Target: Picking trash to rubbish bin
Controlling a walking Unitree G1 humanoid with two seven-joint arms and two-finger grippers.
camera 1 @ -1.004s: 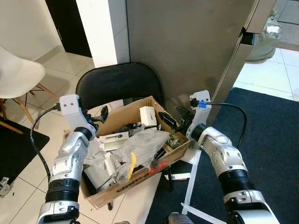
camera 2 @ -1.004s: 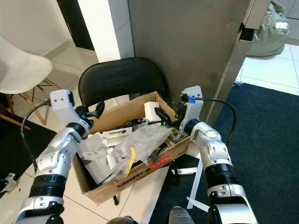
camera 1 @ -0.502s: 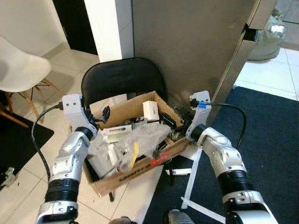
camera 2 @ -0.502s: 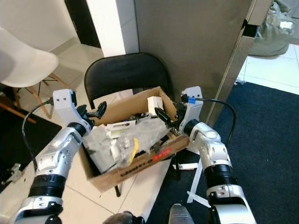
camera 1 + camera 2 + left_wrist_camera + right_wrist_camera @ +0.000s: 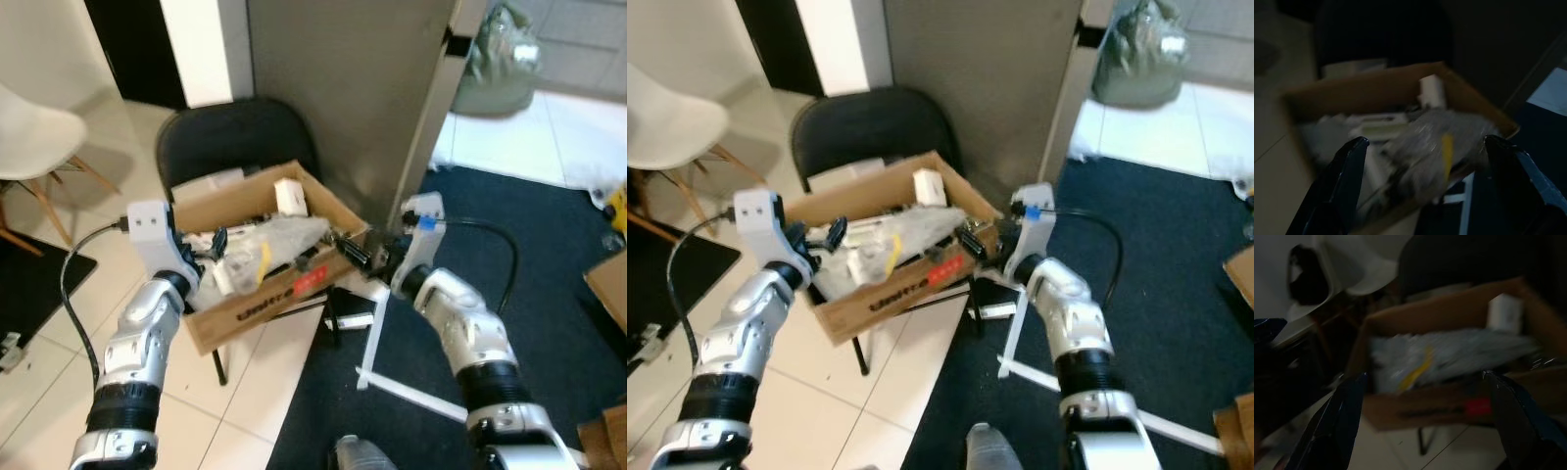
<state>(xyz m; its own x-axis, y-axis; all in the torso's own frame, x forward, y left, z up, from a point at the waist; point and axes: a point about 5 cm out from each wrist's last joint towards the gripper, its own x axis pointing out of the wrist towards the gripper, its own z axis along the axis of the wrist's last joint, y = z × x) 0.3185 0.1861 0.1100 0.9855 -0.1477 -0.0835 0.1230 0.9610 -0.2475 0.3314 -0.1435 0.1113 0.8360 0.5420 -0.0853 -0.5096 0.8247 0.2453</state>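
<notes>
Both end effectors, left (image 5: 217,240) and right (image 5: 355,253), fingers apart, are empty, and the trash-filled cardboard box (image 5: 257,294) rests on the black chair.

Black chair (image 5: 230,147) far centre, against a grey panel (image 5: 343,88). White chair (image 5: 34,137) far left, wooden legs, on pale tile floor (image 5: 255,392). Dark blue carpet (image 5: 558,284) covers the right. White strips (image 5: 392,377) lie across its near edge. Green bag (image 5: 500,64) far right.
</notes>
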